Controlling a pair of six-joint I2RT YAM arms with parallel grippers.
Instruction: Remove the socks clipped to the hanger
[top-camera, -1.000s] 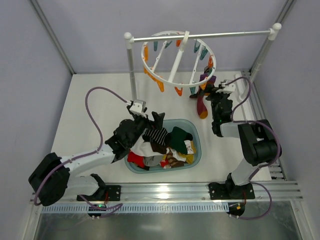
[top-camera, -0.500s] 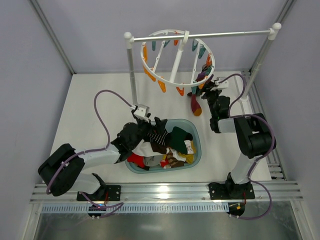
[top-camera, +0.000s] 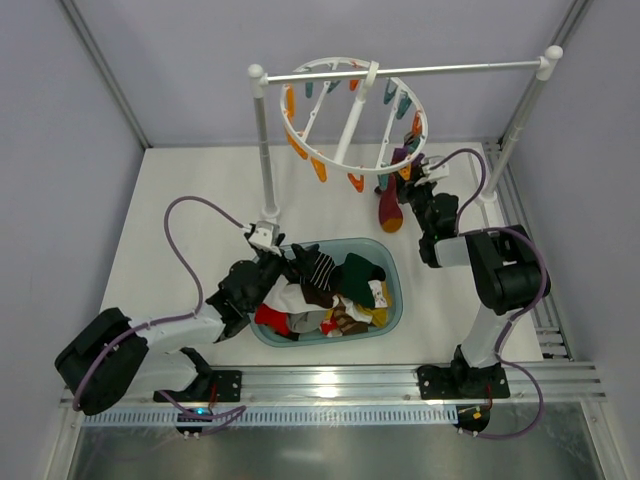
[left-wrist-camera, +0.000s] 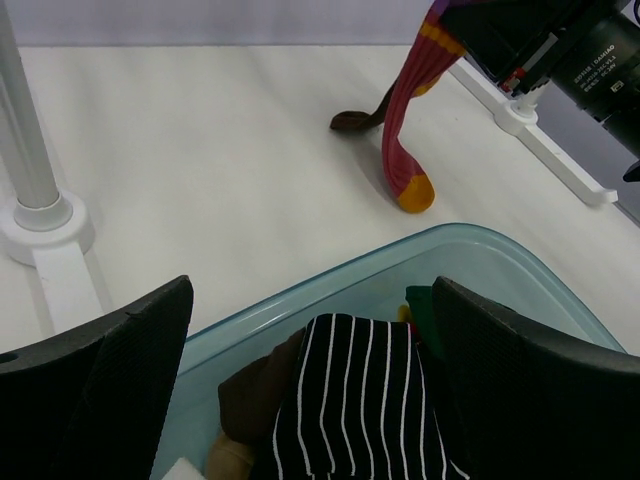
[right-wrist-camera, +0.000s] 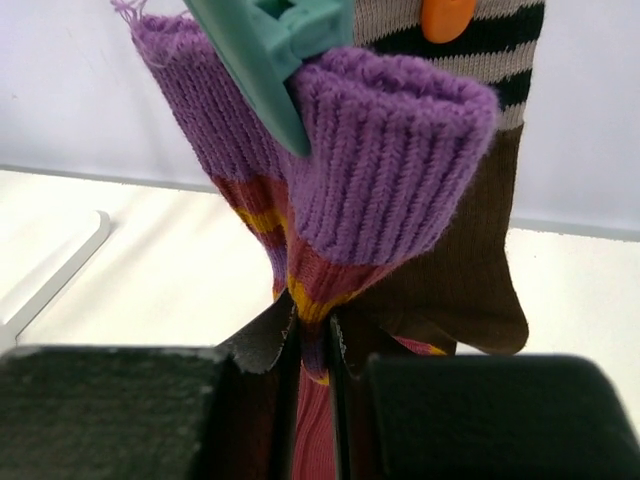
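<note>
Striped sock (right-wrist-camera: 385, 170) pinched between right jaws, hanging from teal clip (right-wrist-camera: 265, 50).

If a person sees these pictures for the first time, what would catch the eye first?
The white ring hanger with orange and teal clips hangs from the rail at the back. A purple-red striped sock dangles from its right side, and the right hand is pinched on it below the cuff. Nearer the arms, a teal basin is piled with colourful socks, with the left hand open above it.
</note>
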